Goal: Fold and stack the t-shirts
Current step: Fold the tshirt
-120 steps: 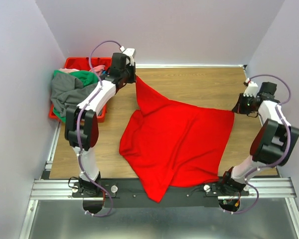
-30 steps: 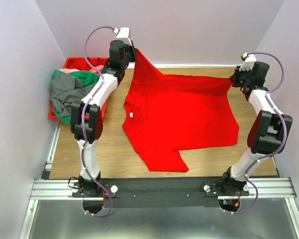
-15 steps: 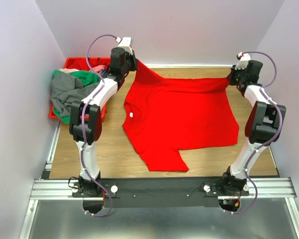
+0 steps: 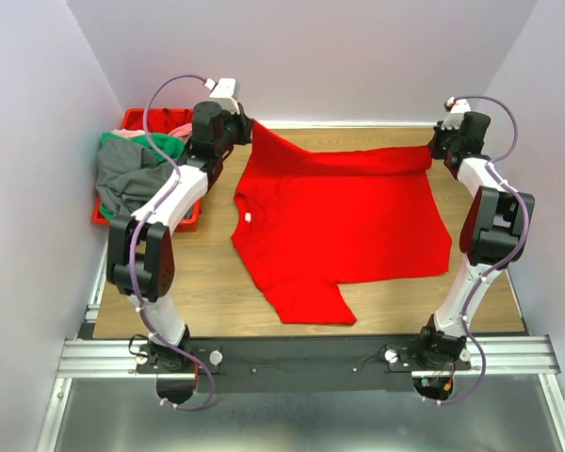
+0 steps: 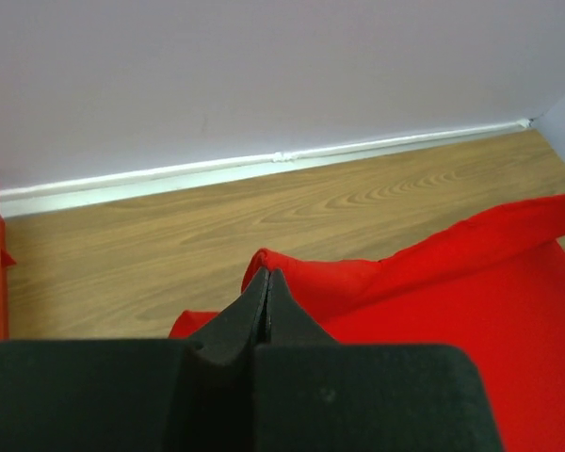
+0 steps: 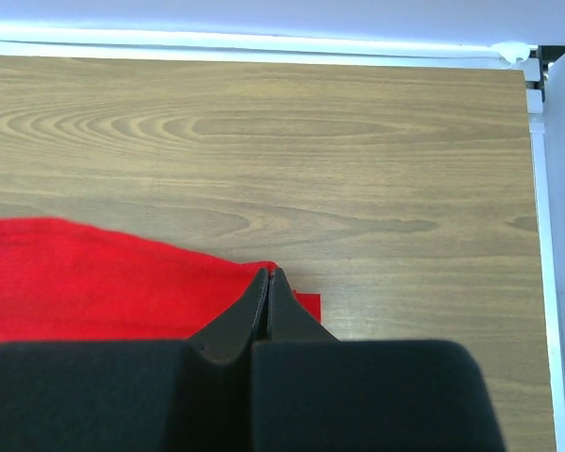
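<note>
Wooden table (image 4: 217,273) holds red t-shirt (image 4: 348,217), left pincer (image 5: 266,276) and right pincer (image 6: 268,275) clenched on it.

The red t-shirt (image 4: 344,221) lies spread on the wooden table (image 4: 198,273), its two far corners pinched by the left gripper (image 4: 249,128) and the right gripper (image 4: 435,148).

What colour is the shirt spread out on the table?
The shirt is plain bright red, clearest in the top external view.
</note>
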`<state>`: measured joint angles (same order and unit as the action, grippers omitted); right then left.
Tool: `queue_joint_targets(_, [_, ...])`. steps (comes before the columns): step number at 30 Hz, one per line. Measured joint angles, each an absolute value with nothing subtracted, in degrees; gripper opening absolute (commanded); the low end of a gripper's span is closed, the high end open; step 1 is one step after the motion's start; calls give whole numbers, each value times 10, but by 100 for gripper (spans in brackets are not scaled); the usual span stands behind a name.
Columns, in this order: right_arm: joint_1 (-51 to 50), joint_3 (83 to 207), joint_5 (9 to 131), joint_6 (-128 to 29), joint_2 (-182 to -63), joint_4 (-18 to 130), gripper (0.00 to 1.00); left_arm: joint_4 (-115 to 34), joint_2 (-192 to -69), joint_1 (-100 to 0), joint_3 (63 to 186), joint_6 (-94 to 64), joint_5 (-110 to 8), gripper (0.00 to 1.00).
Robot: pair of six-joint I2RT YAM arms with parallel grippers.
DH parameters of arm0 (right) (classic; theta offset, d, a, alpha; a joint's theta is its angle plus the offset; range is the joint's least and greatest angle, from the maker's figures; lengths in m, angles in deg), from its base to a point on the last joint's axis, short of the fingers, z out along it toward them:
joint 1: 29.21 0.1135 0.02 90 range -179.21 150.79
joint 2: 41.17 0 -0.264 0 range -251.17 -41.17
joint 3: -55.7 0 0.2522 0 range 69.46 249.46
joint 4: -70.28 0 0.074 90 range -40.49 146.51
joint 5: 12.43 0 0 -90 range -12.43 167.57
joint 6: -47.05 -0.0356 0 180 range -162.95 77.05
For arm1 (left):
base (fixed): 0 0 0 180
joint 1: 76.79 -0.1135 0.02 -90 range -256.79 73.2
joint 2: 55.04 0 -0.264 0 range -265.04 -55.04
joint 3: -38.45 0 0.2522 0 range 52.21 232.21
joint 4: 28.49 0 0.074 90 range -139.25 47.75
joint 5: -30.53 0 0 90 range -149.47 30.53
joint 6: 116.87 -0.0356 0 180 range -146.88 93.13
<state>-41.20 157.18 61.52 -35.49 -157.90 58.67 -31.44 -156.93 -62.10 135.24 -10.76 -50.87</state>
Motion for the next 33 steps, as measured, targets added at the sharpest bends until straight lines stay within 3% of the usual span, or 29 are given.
queue_joint_targets(10, [-412,1571,625,-359,-1579,590,0,-308,-1496,-622,1242,-100,-503,0])
queue_joint_targets(33, [-412,1534,639,-368,-1566,600,0,-309,-1411,-622,1148,-99,-454,0])
